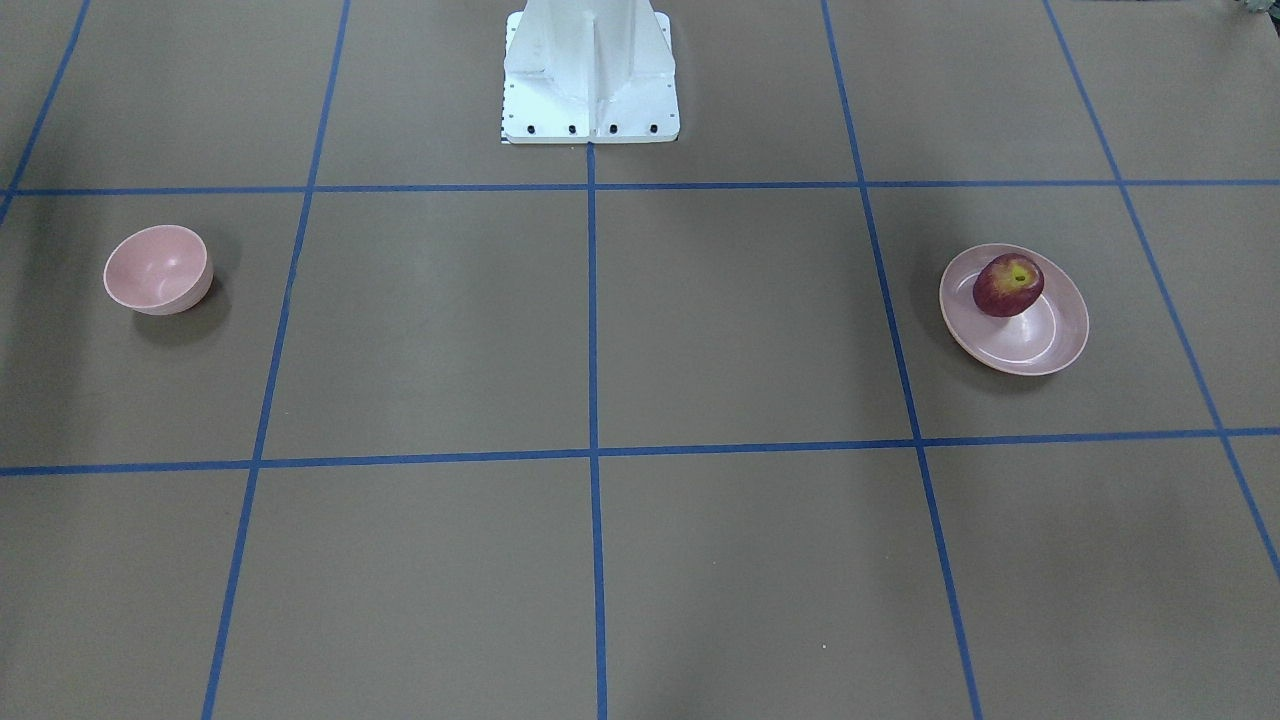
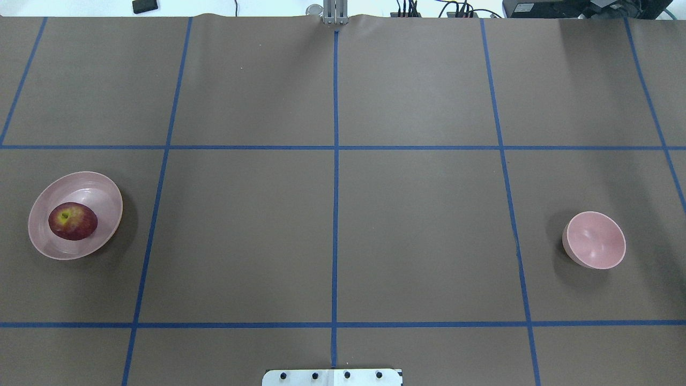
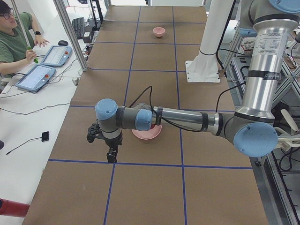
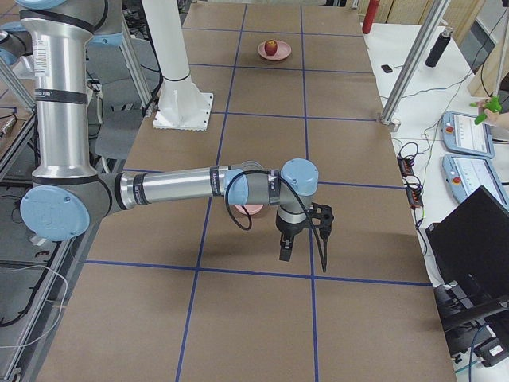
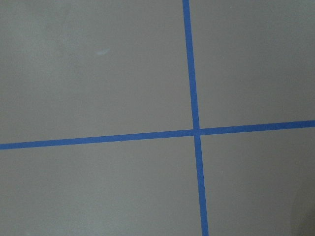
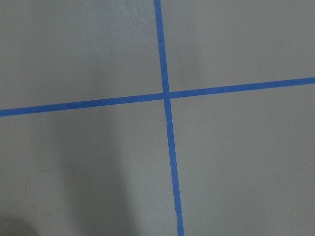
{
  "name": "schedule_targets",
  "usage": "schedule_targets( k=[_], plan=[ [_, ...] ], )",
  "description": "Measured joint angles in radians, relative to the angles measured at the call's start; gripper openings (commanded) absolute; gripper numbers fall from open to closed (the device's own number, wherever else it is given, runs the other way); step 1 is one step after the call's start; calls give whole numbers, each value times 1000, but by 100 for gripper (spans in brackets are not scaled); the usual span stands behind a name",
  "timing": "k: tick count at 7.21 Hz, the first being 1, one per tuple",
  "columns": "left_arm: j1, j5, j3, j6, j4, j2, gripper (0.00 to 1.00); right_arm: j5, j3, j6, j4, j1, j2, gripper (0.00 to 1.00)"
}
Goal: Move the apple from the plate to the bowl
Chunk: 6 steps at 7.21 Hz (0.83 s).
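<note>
The dark red apple lies in the wide pink plate at the table's left; both also show in the front view, apple and plate. The small pink bowl stands empty at the right, and shows in the front view. My left gripper hangs above the table beside the plate, whose apple the forearm hides. My right gripper hangs beside the bowl. I cannot tell whether either is open or shut. Both wrist views show only table and tape.
Brown table paper with a blue tape grid. The white robot base stands at mid-table on the robot's side. An operator sits at tablets beyond the far edge. Metal frame posts stand there.
</note>
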Motion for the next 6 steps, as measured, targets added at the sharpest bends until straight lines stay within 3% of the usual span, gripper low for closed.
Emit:
schedule_targets(
  k=[6],
  plan=[
    [1,0,-2,0,0,-1,98,-42,-3,-86,3,0,1,100]
  ],
)
